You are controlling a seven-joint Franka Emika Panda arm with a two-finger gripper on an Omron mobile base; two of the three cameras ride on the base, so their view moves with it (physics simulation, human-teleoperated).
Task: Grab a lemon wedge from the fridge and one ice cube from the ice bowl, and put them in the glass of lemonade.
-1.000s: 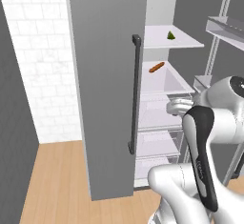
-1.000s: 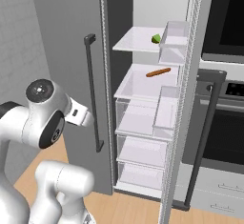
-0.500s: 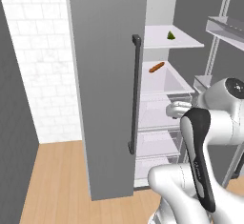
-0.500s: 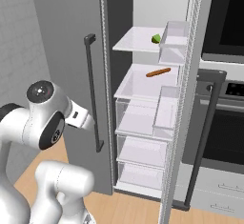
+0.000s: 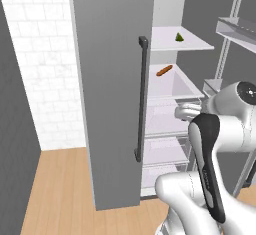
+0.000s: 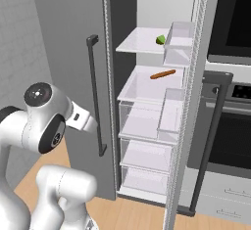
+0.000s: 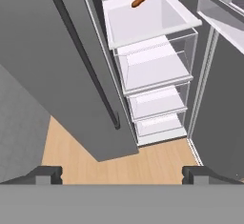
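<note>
The fridge [image 5: 110,79] stands with its right door swung open, its white shelves showing. On the top shelf lies the lemon wedge [image 5: 179,37], small and yellow-green, also visible from the right as the lemon wedge [image 6: 161,39]. My gripper [image 7: 123,174] is open and holds nothing. It hangs in front of the fridge [image 7: 43,51] at about the height of the drawers, well below and short of the wedge's shelf. The white hand [image 5: 187,112] reaches toward the drawers. The ice bowl and the glass of lemonade are out of view.
An orange stick-shaped food [image 6: 163,74] lies on the second shelf, below the wedge. The left door [image 6: 68,28] with its dark bar handle [image 6: 96,97] is shut. The right door [image 6: 196,102] carries clear bins. A dark oven [image 6: 235,23] stands further right.
The arm has barely shifted. The jaws stay open and nothing in the fridge has moved.
</note>
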